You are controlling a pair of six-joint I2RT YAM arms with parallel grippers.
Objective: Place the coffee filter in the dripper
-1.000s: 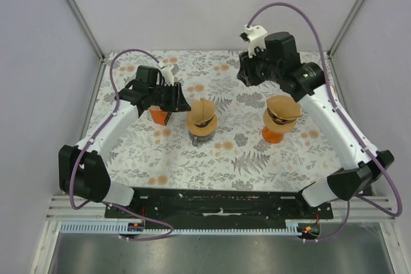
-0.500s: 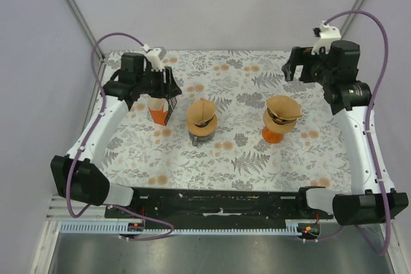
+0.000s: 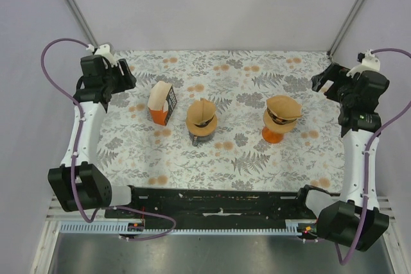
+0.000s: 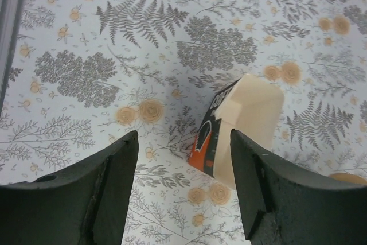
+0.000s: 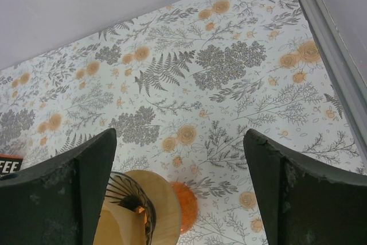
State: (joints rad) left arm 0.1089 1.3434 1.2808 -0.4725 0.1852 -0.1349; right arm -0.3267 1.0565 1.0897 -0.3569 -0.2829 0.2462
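Note:
Two drippers stand mid-table. The orange dripper point(image 3: 275, 134) holds a brown coffee filter point(image 3: 282, 106). A dark dripper point(image 3: 198, 138) holds another brown filter point(image 3: 202, 115). In the right wrist view the orange dripper point(image 5: 184, 205) and its filter point(image 5: 163, 207) lie low between my fingers, well below them. My right gripper point(image 3: 323, 82) point(image 5: 180, 193) is open and empty at the far right. My left gripper point(image 3: 127, 74) point(image 4: 183, 199) is open and empty at the far left. It looks down on the filter box point(image 4: 243, 121).
The orange and cream filter box point(image 3: 162, 102) stands upright left of the dark dripper. Metal frame posts point(image 3: 77, 14) rise at the back corners and grey walls close both sides. A frame rail point(image 5: 335, 55) edges the table on the right.
Both arms have swung out from the middle to the table's outer sides. The left gripper left the dark dripper's side and the right left the table's middle. Both jaws have opened wider.

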